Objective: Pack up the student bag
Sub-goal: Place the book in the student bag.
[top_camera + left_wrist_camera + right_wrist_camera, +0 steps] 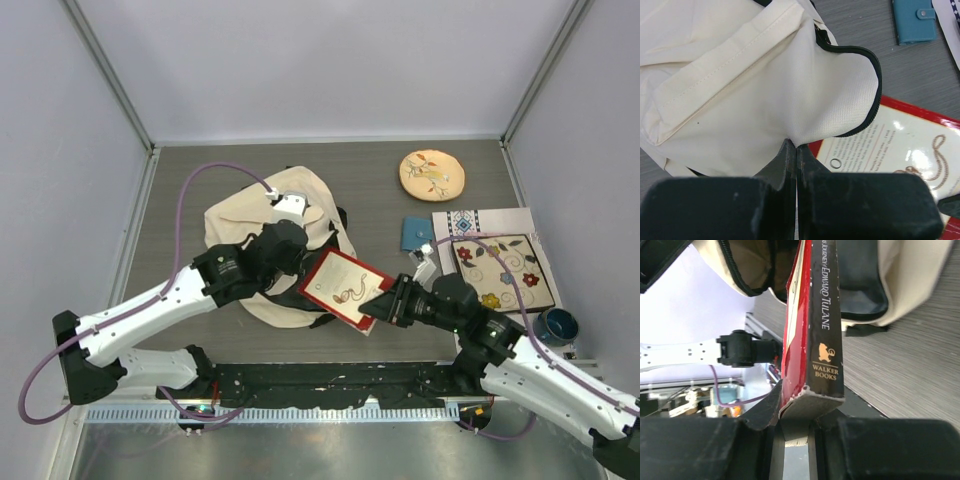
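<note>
Top: student bag [250, 215] sits left of table centre. Right gripper [384, 300] holds a red book [340, 285] tilted, its far end at the bag.
Left wrist: left gripper [796, 150] jaws pressed together, pinching bag fabric below the zipper [875, 75].
Right wrist: jaws clamp the book's spine end; book points into the open bag mouth.

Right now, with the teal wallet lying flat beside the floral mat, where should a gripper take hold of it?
Probably from straight above, pinching the teal wallet across its near and far edges. It lies flat and thin on the table, so a sideways approach finds little to bite. The white sheet under the floral mat sits close on its right, crowding a finger there.
</note>
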You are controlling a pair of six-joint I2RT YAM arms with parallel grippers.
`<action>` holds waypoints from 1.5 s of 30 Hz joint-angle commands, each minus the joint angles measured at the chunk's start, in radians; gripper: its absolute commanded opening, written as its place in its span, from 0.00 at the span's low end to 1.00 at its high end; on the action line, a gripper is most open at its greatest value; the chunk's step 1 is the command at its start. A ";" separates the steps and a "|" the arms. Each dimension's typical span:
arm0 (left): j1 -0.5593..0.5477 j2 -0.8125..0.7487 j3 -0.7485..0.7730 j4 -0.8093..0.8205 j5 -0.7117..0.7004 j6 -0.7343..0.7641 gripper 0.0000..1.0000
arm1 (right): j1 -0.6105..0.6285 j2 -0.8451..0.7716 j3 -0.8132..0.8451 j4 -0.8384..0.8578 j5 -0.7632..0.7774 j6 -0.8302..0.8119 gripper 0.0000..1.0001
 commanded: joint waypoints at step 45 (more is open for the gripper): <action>-0.001 -0.101 0.005 0.113 0.117 -0.092 0.00 | 0.190 1.246 0.240 1.107 0.628 0.271 0.30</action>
